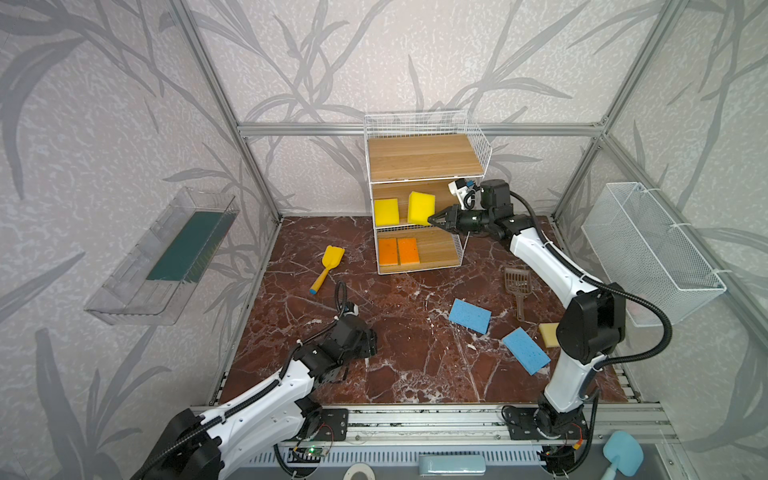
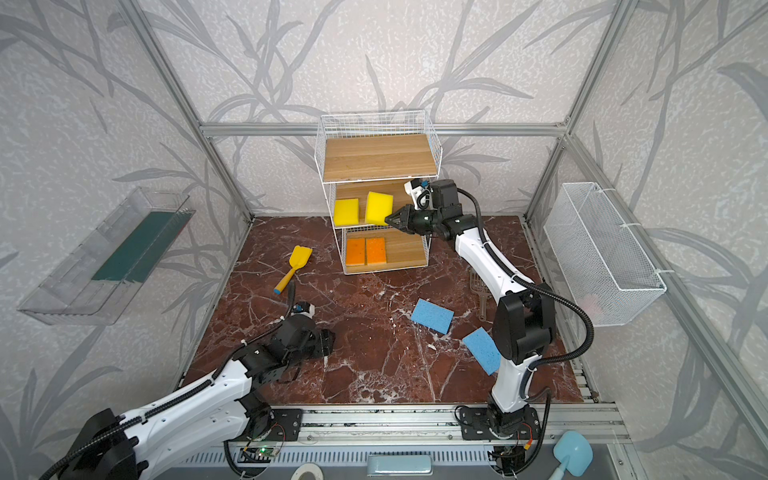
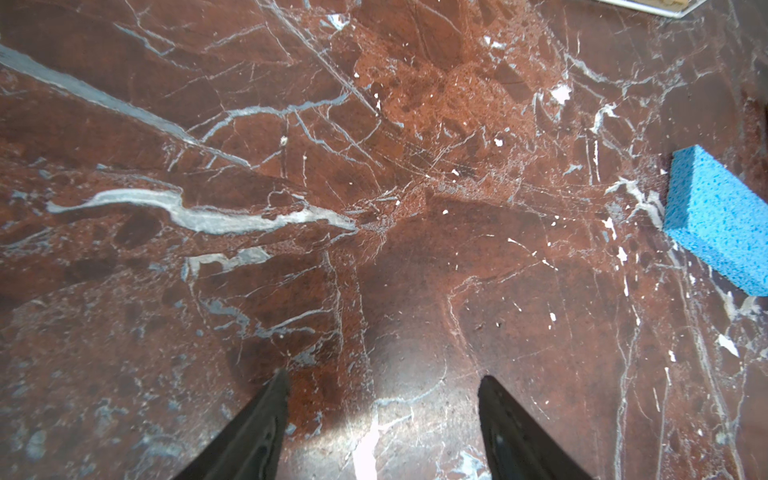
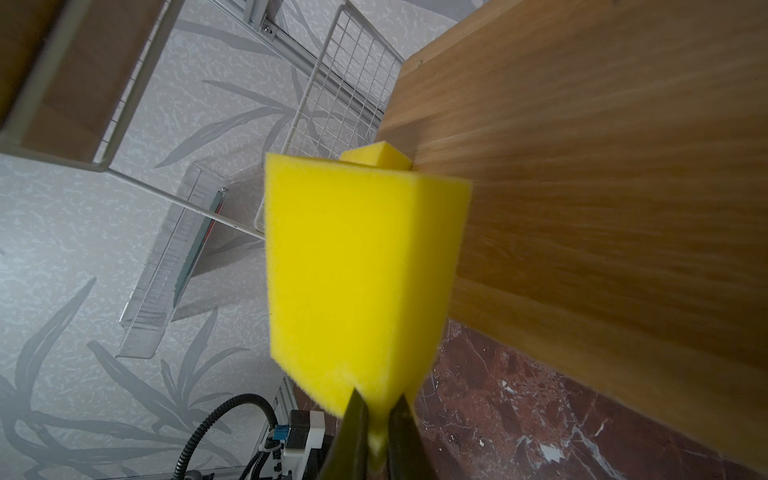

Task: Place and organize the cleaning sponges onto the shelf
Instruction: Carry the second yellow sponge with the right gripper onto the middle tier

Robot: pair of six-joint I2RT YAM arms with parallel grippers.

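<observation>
The right gripper (image 1: 431,219) has its fingers clenched on one corner of the thick bright-yellow foam sponge (image 1: 420,207), which is tilted over the middle board of the white wire shelf (image 1: 424,158). It looks light and squashy, so a deeper mid-edge bite should steady it. The left gripper (image 3: 382,376) idles, fingers released, above the tabletop (image 3: 415,124).

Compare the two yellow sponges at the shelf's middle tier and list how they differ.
The held yellow sponge is pinched at a corner by the right gripper; the resting yellow sponge is free of any gripper. The held yellow sponge hangs tilted on that corner; the resting yellow sponge rests on the middle board of the shelf. Both are thick, bright yellow blocks at that tier.
</observation>
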